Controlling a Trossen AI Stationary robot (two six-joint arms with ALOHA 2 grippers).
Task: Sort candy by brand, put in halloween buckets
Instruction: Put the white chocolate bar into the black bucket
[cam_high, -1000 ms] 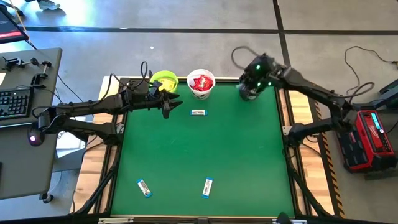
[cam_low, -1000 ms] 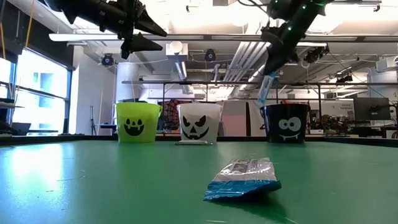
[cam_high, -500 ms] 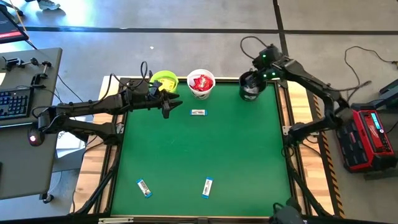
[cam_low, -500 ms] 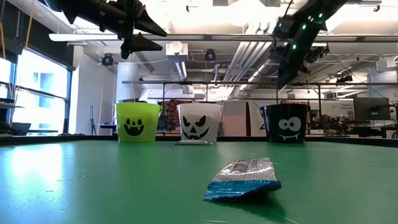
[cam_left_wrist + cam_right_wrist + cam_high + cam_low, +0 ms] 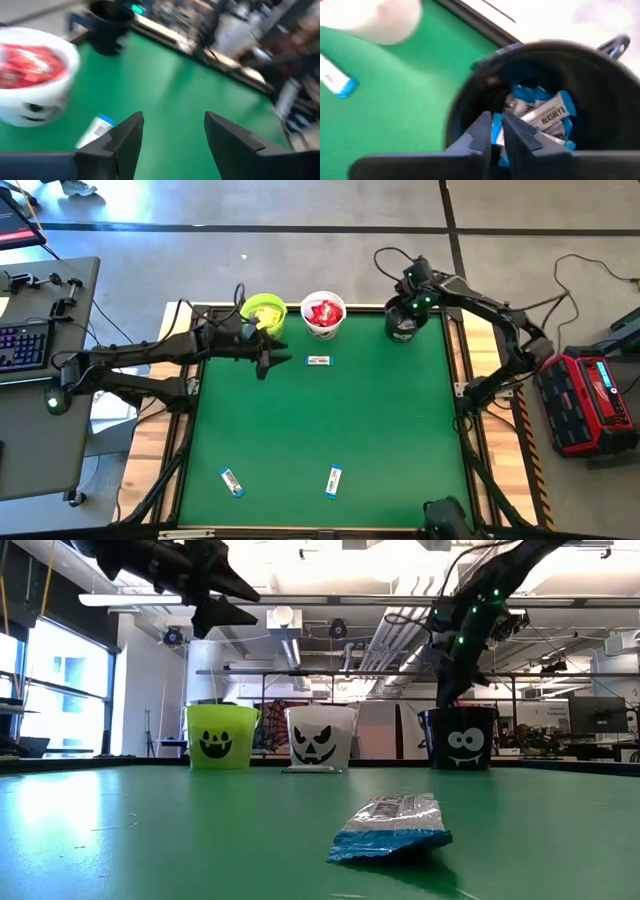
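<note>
Three buckets stand along the table's far edge: lime green (image 5: 263, 310), white (image 5: 323, 313) holding red packets, and black (image 5: 402, 325) holding blue-and-white bars (image 5: 545, 115). My right gripper (image 5: 497, 127) reaches down into the black bucket's mouth (image 5: 458, 712), its fingers close together with a blue wrapper below them. My left gripper (image 5: 272, 358) hangs open above the table beside the green bucket, with nothing between its fingers (image 5: 172, 135). Three blue-and-white bars lie flat on the table (image 5: 318, 361), (image 5: 231, 481), (image 5: 334, 480). My right gripper holds no bar between its two fingers, where a strip of blue wrapper (image 5: 496, 137) from the bucket shows in the narrow gap. The fingers slant down from above over the black bucket's opening. The rest of that wrapper is hidden behind the fingers, among the bars in the bucket.
The green mat (image 5: 330, 420) lies bare between the bar in front of the white bucket and the two bars near the front edge. A desk with a keyboard (image 5: 22, 345) stands left of the table and a red case (image 5: 598, 400) right of it.
My right gripper has gone down and toward the black bucket, from hanging above and beside the rim to the bucket's mouth. My left gripper has stayed in place and tipped its fingers a little further downward.
</note>
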